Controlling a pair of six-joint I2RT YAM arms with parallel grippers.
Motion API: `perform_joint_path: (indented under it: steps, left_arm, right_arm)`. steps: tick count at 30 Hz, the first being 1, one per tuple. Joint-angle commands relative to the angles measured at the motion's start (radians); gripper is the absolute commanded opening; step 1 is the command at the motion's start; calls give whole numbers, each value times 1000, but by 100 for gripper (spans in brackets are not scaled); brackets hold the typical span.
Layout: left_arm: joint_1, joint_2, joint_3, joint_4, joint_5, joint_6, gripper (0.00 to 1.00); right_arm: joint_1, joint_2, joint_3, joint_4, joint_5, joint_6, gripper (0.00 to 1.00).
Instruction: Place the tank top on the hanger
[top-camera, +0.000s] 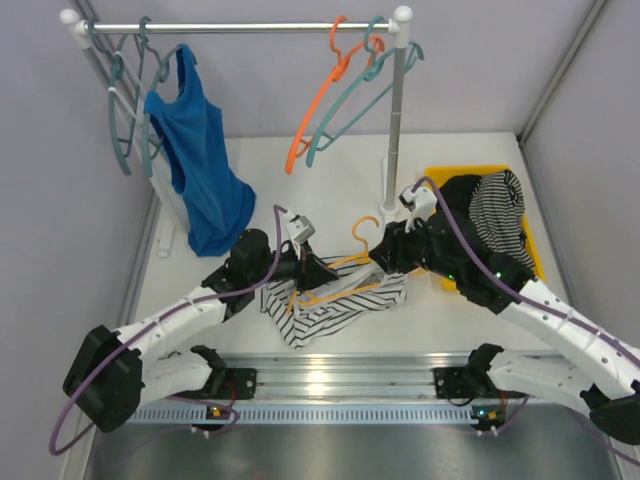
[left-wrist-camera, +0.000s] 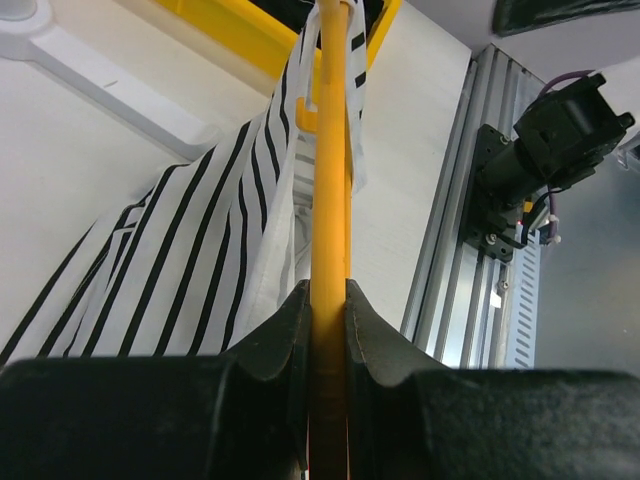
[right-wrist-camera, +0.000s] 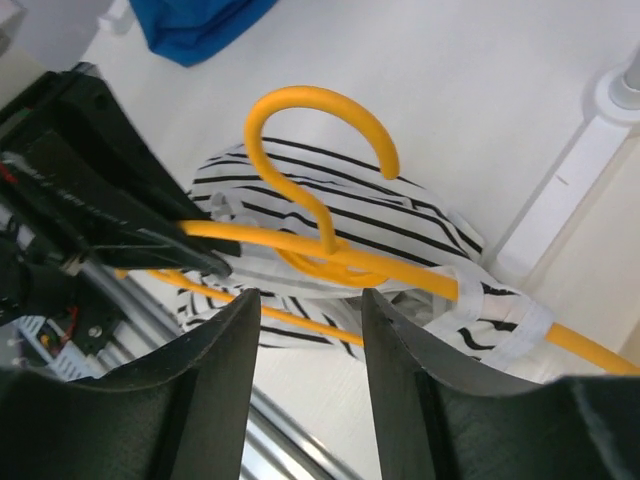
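Note:
The yellow hanger (top-camera: 352, 268) is held well above the table at mid-front, hook (right-wrist-camera: 322, 108) pointing to the back. My left gripper (left-wrist-camera: 329, 310) is shut on one arm of the hanger (left-wrist-camera: 330, 190). The black-and-white striped tank top (top-camera: 335, 305) lies crumpled under and around the hanger. One white strap (right-wrist-camera: 468, 292) is looped over the hanger's other arm. My right gripper (right-wrist-camera: 311, 300) is open just in front of the hanger's neck, with nothing between its fingers. In the top view it (top-camera: 385, 255) sits just right of the hanger's neck.
A clothes rack (top-camera: 397, 120) stands at the back, carrying a blue top (top-camera: 195, 170), an orange hanger (top-camera: 320, 100) and teal hangers (top-camera: 365, 95). A yellow bin (top-camera: 535, 250) at the right holds a dark, finely striped garment (top-camera: 495, 210). An aluminium rail (top-camera: 330, 378) runs along the near edge.

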Motion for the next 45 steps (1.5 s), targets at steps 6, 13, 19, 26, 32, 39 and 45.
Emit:
perform_joint_path:
  steps: [6,13,19,26,32,39,45]
  left_arm:
    - [-17,-13,31,94,-9,3,0]
    - [-26,-2,45,74,-28,9,0]
    - [-35,7,53,75,-45,15,0]
    - [-47,9,56,78,-52,13,0]
    - [-49,7,53,81,-62,12,0]
    - [-50,-14,39,86,-113,-10,9]
    - [-50,-30,39,67,-208,-62,39]
  right_arm:
    - [83,115,38,126,247,-14,47]
    - [131,175,39,160,385,-15,47]
    - [154,206,23,208,437,-6,45]
    - [192,241,13,246,480,8,38]
    - [218,262,7,257,521,21,31]
    - [220,244,-26,263,580,35,0]
    - [231,224,-46,260,635,20,0]
